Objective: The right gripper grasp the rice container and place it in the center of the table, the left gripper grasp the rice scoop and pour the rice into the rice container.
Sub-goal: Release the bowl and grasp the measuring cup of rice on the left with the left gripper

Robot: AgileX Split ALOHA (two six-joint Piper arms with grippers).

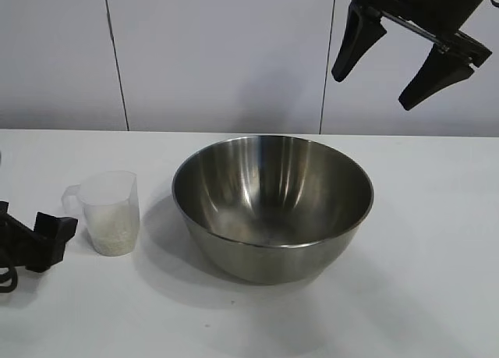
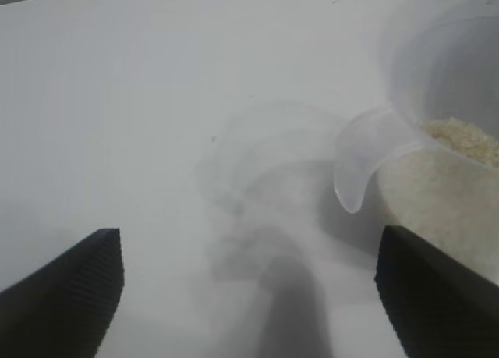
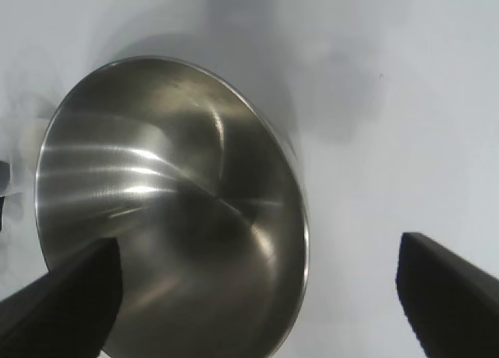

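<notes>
While the bowl [image 1: 273, 206] stands upright near the middle of the table [image 1: 437, 280] in the exterior view, the right gripper [image 1: 404, 58] hangs high above and to the right of it, jaws spread wide and holding nothing. Low at the left edge, the left gripper [image 1: 54, 235] shows only one dark fingertip, just beside the scoop [image 1: 111, 212], which stands upright left of the bowl with rice [image 1: 115, 238] in its lower part; whether that fingertip touches the scoop I cannot tell. From the left wrist, the left jaws stand well apart with bare table between them, and the scoop [image 2: 437, 163] sits ahead of one finger [image 2: 433, 295], its handle tab curving toward the gap and rice [image 2: 464, 140] visible inside. From the right wrist, the right jaws are likewise wide apart, with the bowl [image 3: 171, 210] below, nearer one finger [image 3: 66, 303], part of its rim lying between the two, and white table [image 3: 390, 124] beyond the other.
</notes>
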